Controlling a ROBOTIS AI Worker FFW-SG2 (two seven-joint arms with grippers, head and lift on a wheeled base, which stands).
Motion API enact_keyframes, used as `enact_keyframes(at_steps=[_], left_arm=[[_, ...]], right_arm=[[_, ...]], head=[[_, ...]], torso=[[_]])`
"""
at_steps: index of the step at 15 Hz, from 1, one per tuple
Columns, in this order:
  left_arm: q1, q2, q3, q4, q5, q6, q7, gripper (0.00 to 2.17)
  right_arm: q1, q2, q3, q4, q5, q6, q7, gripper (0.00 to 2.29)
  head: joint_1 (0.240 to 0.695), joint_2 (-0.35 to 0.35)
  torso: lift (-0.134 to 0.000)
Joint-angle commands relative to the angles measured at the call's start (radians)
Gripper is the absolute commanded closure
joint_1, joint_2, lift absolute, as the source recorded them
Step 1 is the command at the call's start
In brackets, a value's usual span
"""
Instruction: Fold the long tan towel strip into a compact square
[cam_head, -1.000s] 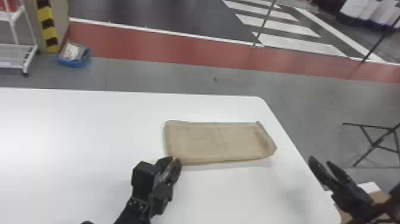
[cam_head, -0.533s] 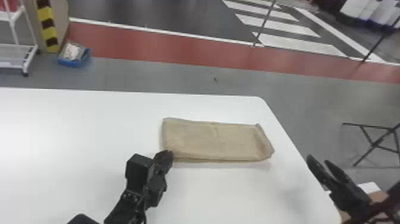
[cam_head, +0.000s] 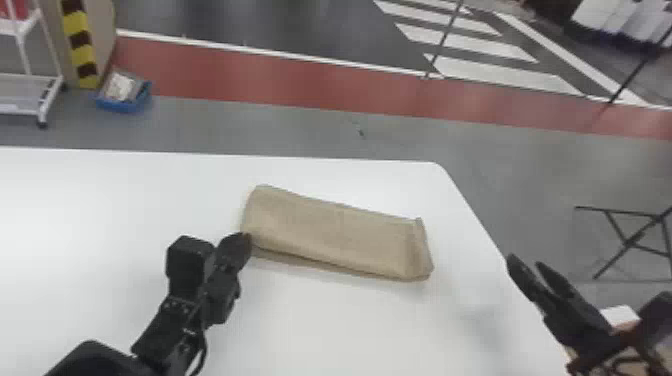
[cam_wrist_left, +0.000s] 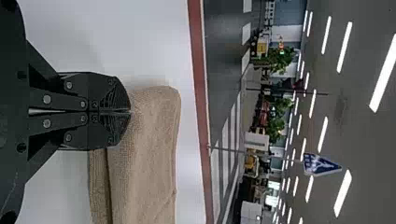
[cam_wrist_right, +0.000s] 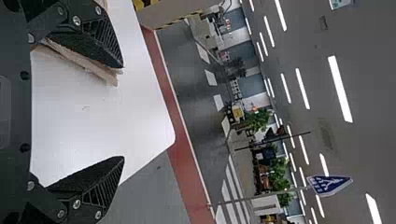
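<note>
White worktop (cam_head: 100, 200) carries the tan towel strip (cam_head: 340, 235), lying in folded layers near the far right corner. Left gripper (cam_head: 245, 239): fingers clenched on the towel's near left corner. Right gripper (cam_head: 525, 261): by the worktop's right edge, fingers released and spread apart.

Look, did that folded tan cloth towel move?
Yes, the folded tan cloth towel has slid to the robot's left, away from the smooth white table's right edge, and its right end has swung nearer the robot.
</note>
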Motion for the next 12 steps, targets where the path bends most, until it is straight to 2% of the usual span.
enact_keyframes(at_steps=[1, 6, 10, 12], left_arm=[[0.026, 0.036, 0.055, -0.025, 0.006, 0.001, -0.005, 1.21], [0.136, 0.132, 0.175, -0.18, 0.061, 0.013, -0.026, 1.21], [0.236, 0.185, 0.218, -0.295, 0.062, 0.013, -0.035, 1.21], [0.29, 0.195, 0.227, -0.347, 0.064, 0.016, -0.042, 1.21]], right_arm=[[-0.008, 0.003, 0.013, 0.0, 0.007, 0.008, -0.001, 0.21], [-0.036, 0.007, 0.049, 0.0, 0.03, 0.024, -0.01, 0.21], [-0.048, 0.01, 0.08, -0.002, 0.044, 0.027, -0.016, 0.21], [-0.056, 0.012, 0.086, -0.002, 0.047, 0.036, -0.016, 0.21]], head=[[0.695, -0.35], [0.695, -0.35], [0.695, -0.35], [0.695, -0.35]], torso=[[-0.124], [-0.124], [-0.124], [-0.124]])
